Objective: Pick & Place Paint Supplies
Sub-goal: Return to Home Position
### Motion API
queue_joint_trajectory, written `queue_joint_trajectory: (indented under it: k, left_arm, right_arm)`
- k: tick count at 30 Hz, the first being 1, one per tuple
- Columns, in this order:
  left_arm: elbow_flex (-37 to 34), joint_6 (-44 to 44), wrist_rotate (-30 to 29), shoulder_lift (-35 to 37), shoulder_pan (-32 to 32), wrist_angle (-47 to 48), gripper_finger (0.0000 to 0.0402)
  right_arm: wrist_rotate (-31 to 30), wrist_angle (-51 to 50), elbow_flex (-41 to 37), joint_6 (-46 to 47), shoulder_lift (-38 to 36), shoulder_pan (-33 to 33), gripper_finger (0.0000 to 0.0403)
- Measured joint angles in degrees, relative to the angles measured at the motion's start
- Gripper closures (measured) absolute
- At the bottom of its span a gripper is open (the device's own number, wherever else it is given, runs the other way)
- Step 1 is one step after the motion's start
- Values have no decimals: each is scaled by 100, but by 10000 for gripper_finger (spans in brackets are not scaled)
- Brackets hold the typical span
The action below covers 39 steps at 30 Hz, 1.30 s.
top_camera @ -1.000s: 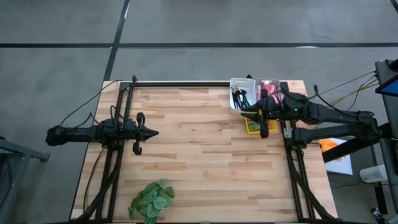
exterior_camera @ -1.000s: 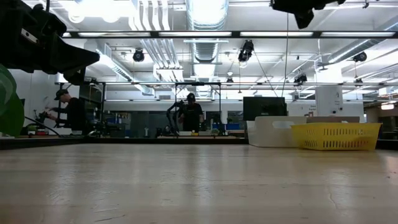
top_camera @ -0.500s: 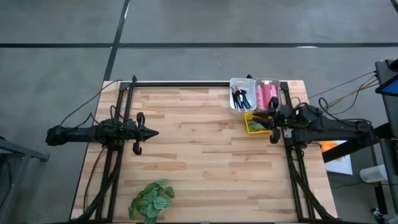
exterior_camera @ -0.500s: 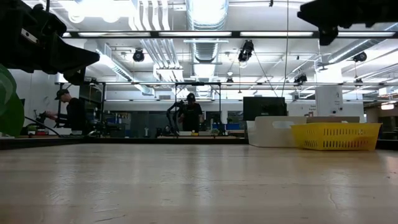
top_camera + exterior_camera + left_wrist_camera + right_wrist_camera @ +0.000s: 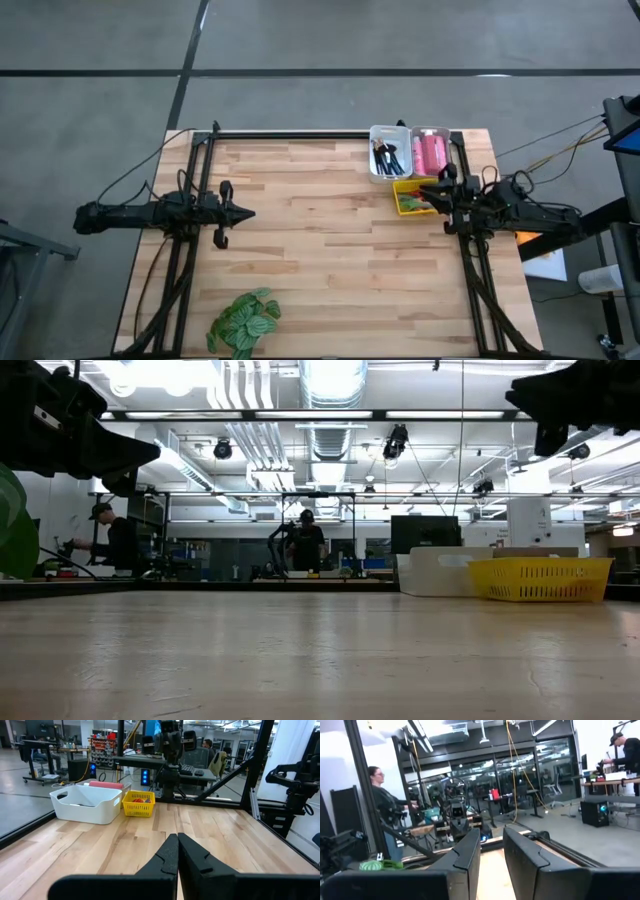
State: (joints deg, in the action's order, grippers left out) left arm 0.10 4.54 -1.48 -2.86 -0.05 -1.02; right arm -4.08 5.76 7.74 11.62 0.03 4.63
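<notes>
Left gripper: held out over the table's left part, above the wood – fingers pressed together, nothing between them; the left wrist view showed the two tips meeting in one line.
Plant: green, leafy, at the near left edge of the table, well apart from both arms.
Table: bare wood planks across the middle.
White bin: at the far edge, right of centre; dark-handled brushes lay inside it.
Second bin: touching the white bin on its right side; pink tubes lay inside.
Yellow bin: mesh-walled, just in front of the two bins; scissors lay inside – green showed from above, orange and red handles in the left wrist view.
Right gripper: over the right end of the yellow bin, near the table's right edge, raised high above the wood per the low view; fingers spread with a clear gap between them, holding nothing.
Room beyond: a person stood behind the table; another person worked off to the left.
</notes>
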Motion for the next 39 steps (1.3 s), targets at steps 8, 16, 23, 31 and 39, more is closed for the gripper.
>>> queue_joint_trajectory:
  k: [8, 16, 23, 31, 39]
  left_arm:
    - [-2, -2, 2, -39, -2, 0, 399]
    - [-2, -2, 2, -37, -2, 0, 399]
    - [-2, 0, 0, -37, 0, 0, 399]
    - [-2, -1, 0, -37, -1, 0, 399]
    - [-2, -1, 0, -37, -1, 0, 399]
  right_arm:
    - [126, 680, -487, 5, -1, 0, 319]
    - [278, 689, -727, -1, 19, 0, 319]
    - [283, 226, -727, 106, 11, 0, 319]
    - [407, -520, -727, 503, 7, 2, 319]
    - [442, -531, -727, 477, 53, 0, 319]
